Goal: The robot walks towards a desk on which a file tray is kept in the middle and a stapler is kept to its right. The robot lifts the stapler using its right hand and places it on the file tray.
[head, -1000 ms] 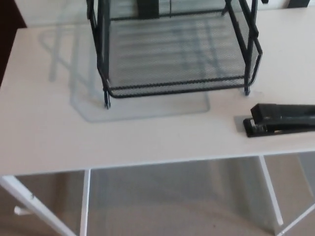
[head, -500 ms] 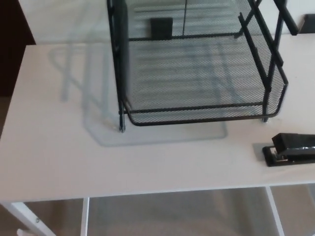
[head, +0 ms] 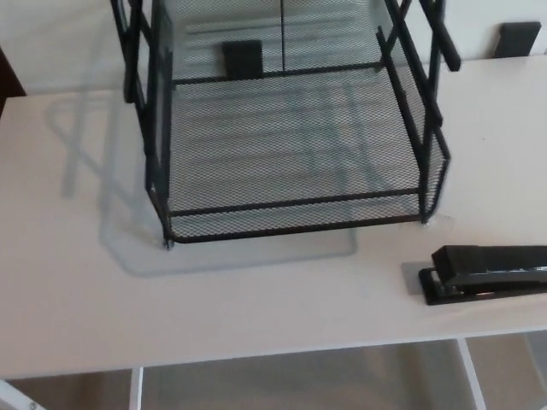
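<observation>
A black wire-mesh file tray (head: 295,201) stands in the middle of the white desk (head: 77,282), its lower shelf bare. A black stapler (head: 487,272) lies flat on the desk to the tray's right, near the front edge, running off the picture's right side. Neither of my hands shows in the head view.
The desk's front edge (head: 256,357) runs across the bottom, with white legs and a carpeted floor below. A small black object (head: 519,38) sits at the far right back of the desk. The tray's upper posts rise out of the top of the picture.
The whole picture has shifted as the camera moved: the tray and stapler now sit further left and slightly lower than half a second ago. Nothing on the desk has moved.
</observation>
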